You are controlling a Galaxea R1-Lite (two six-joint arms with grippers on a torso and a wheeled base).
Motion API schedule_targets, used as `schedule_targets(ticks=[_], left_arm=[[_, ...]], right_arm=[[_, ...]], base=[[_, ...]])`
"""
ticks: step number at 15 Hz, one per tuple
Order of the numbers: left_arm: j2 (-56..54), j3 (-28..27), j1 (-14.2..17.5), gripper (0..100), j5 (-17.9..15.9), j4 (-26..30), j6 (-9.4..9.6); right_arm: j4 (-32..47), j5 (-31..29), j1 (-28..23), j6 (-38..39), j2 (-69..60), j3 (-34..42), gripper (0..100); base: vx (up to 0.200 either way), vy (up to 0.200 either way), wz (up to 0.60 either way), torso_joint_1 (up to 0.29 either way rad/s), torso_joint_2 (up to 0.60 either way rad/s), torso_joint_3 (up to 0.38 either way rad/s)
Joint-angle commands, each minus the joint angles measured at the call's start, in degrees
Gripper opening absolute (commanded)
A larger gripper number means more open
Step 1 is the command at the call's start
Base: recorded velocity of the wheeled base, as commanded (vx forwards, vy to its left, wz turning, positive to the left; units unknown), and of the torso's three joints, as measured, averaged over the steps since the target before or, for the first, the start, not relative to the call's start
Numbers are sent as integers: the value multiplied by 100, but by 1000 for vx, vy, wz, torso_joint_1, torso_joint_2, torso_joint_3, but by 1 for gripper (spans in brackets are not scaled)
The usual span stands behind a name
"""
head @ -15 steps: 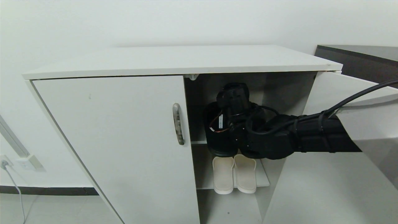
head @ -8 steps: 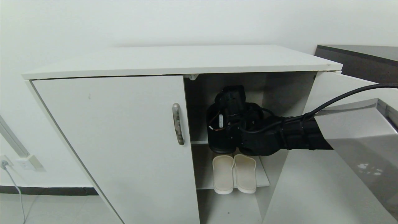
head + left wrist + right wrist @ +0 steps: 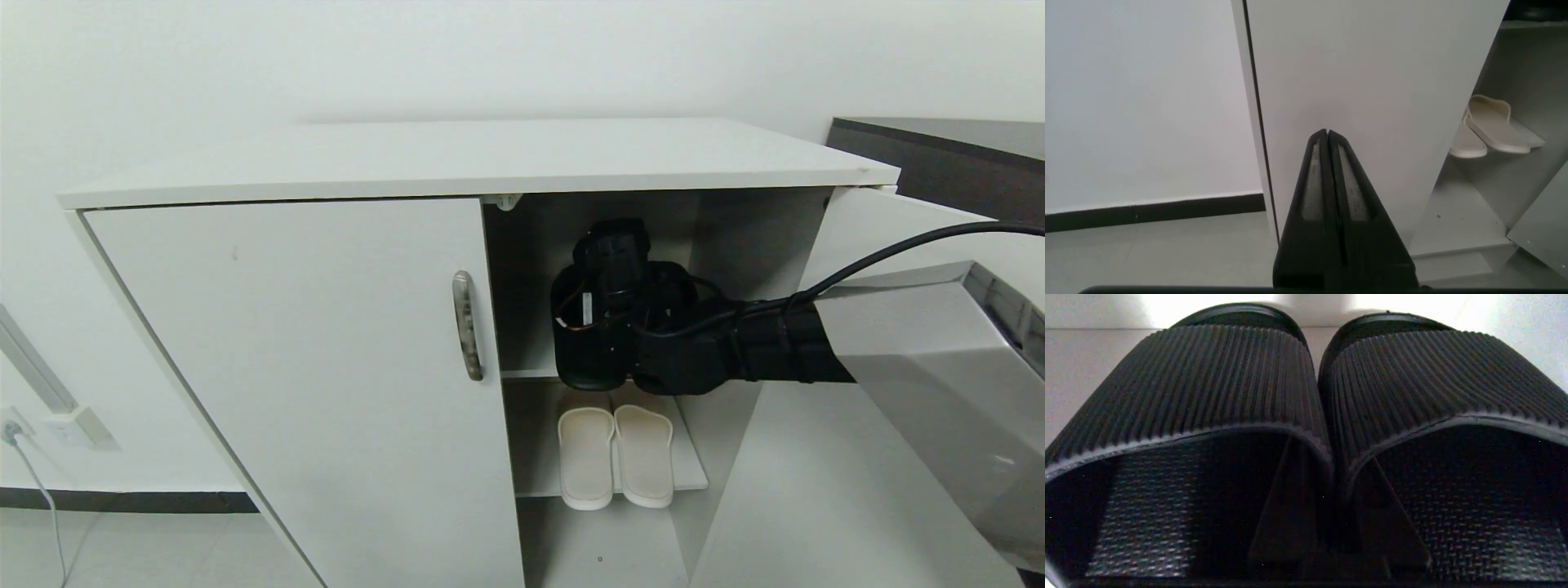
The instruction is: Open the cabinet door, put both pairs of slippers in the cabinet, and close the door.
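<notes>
The white cabinet is standing against the wall, its left door sitting shut with a metal handle running vertically near its inner edge, and its right door hanging wide open and running out of the head view at the bottom. The right arm is reaching into the open compartment, its wrist covering most of the black slippers there. They are sitting side by side at upper shelf level, long axes running into the cabinet, toes pointing toward the back wall and heels toward the opening. Whether they are resting on that shelf cannot be told. The right hand is gripping the pair, one finger inside each slipper, pinching the adjoining inner walls together. The white slippers are lying paired on the lower shelf, long axes also running front to back, heel ends at the front edge, far ends hidden behind the arm. The left hand is hanging outside near the closed door, fingers pressing together on nothing.
</notes>
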Motion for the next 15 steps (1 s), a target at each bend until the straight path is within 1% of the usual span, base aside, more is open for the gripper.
schedule_targets(ticks=[1, 3, 7, 8, 11, 13, 15], left_arm=[[-1, 1, 2, 0, 0, -1, 2], [-1, 1, 2, 0, 0, -1, 2], [-1, 1, 2, 0, 0, -1, 2], [-1, 1, 2, 0, 0, -1, 2], [-1, 1, -7, 0, 0, -1, 2], [-1, 1, 2, 0, 0, -1, 2], [-1, 1, 2, 0, 0, -1, 2]], right_arm=[[12, 40, -16, -5, 5, -25, 0], [30, 136, -113, -14, 49, -140, 0], [30, 224, -121, -14, 58, -140, 0], [30, 224, -121, -14, 67, -140, 100], [30, 216, -104, -5, 23, -17, 100], [-14, 163, 54, -5, -311, 476, 100], [-41, 145, 142, 13, -575, 766, 100]], base=[[0, 0, 0, 0, 0, 0], [0, 0, 0, 0, 0, 0], [0, 0, 0, 0, 0, 0], [0, 0, 0, 0, 0, 0], [0, 0, 0, 0, 0, 0], [0, 0, 0, 0, 0, 0], [0, 0, 0, 0, 0, 0]])
